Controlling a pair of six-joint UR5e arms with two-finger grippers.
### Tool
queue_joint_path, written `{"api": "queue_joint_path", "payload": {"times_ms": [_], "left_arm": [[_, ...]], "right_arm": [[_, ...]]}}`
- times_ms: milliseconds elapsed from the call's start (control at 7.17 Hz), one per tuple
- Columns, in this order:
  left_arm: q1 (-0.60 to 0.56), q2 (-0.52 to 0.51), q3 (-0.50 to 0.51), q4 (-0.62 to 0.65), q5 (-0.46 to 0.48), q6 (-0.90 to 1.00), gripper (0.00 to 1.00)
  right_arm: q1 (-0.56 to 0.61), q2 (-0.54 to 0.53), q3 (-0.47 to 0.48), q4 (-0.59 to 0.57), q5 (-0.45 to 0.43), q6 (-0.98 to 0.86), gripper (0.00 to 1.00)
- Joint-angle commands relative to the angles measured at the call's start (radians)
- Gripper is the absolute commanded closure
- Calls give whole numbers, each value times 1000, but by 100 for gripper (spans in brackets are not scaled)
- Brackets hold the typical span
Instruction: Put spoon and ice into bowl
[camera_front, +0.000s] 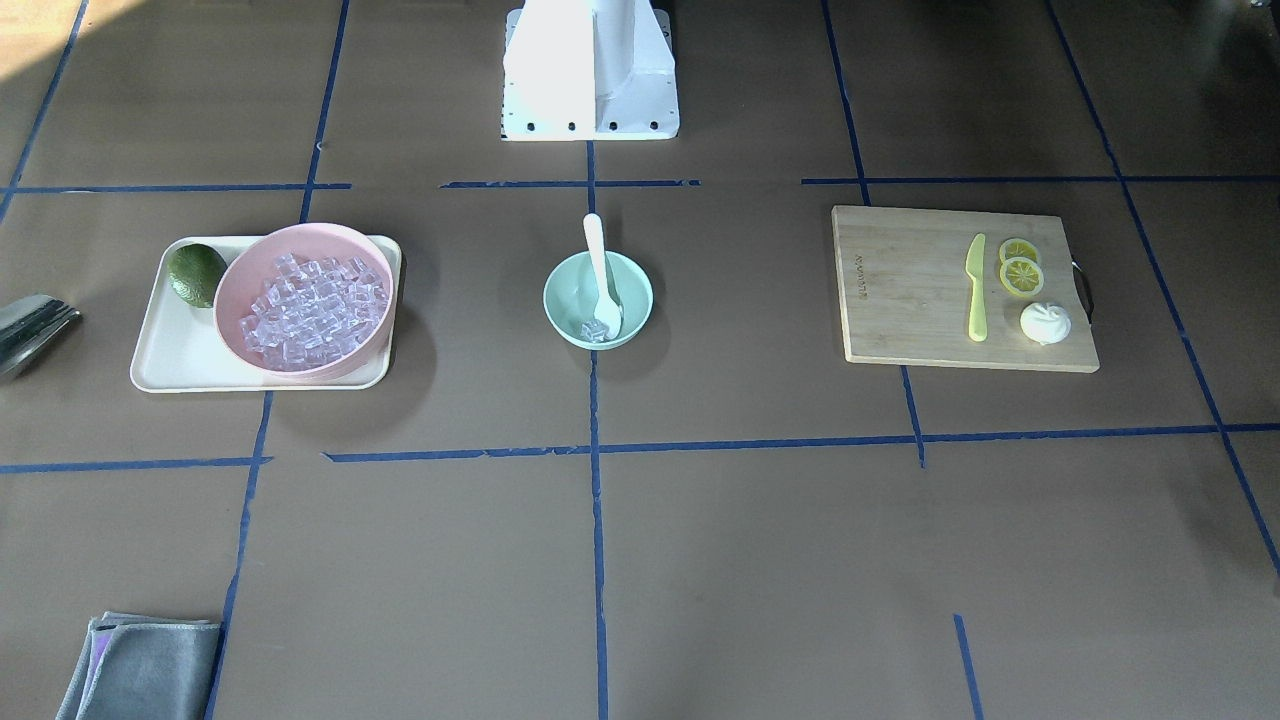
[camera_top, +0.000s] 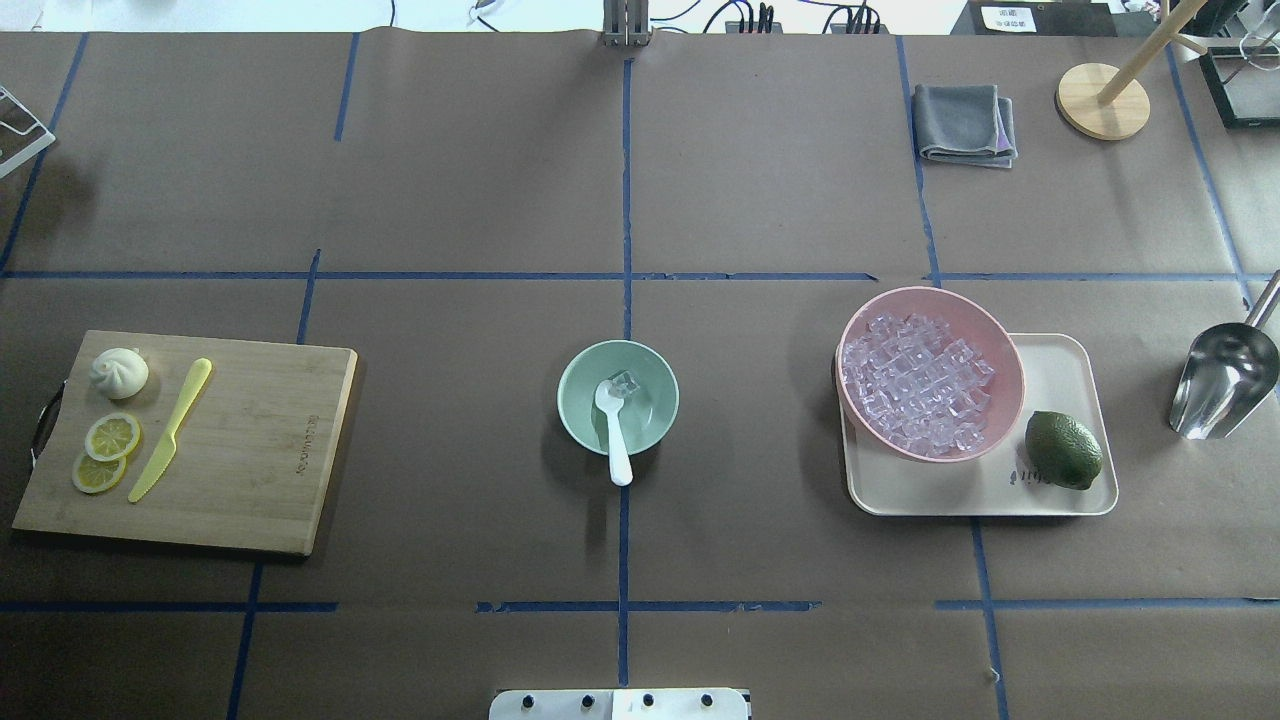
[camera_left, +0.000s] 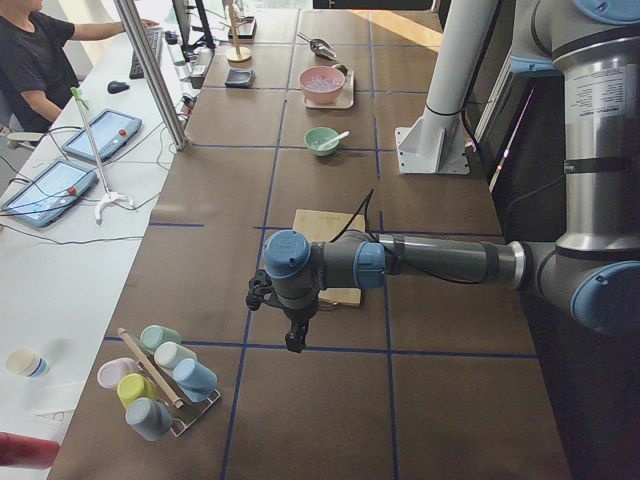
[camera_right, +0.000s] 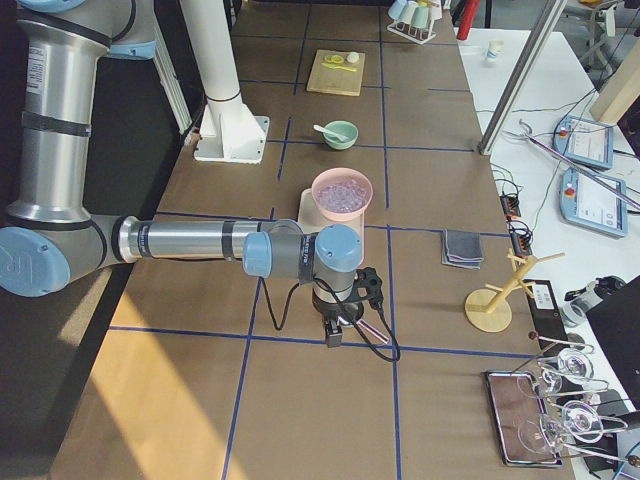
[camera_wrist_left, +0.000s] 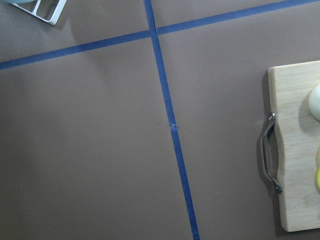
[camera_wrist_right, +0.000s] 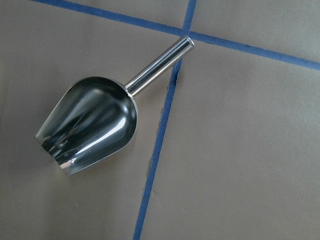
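Observation:
The mint-green bowl (camera_front: 562, 300) (camera_top: 576, 402) stands at the table's middle. The white spoon (camera_front: 600, 262) (camera_top: 618, 445) lies in it, head inside, handle over the rim toward the robot. One clear ice cube (camera_front: 596, 329) (camera_top: 625, 382) lies in the bowl by the spoon's head. Several more ice cubes (camera_front: 310, 310) (camera_top: 915, 380) fill the pink bowl (camera_top: 1005, 345). My left gripper (camera_left: 296, 340) hangs over the table beyond the cutting board, and my right gripper (camera_right: 334, 335) hangs above the scoop. Both show only in the side views, and they are open.
A cream tray (camera_top: 1060, 495) holds the pink bowl and an avocado (camera_top: 1062, 449). A metal scoop (camera_top: 1222, 380) (camera_wrist_right: 90, 125) lies to its right. The cutting board (camera_top: 250, 450) carries a yellow-green knife (camera_top: 170, 428), lemon slices and a bun. A grey cloth (camera_top: 963, 122) and a wooden stand (camera_top: 1103, 100) sit far right.

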Motion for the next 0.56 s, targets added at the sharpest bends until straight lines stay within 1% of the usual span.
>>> {"api": "queue_joint_path", "payload": {"times_ms": [0,419], "left_arm": [[0,-4,-1,1,0,1,0],[0,-10,-18,1,2,1,0]], "right_arm": [[-1,0,-2,0,1,4,0],[-1,5,-5,0,-1,4,0]]}}
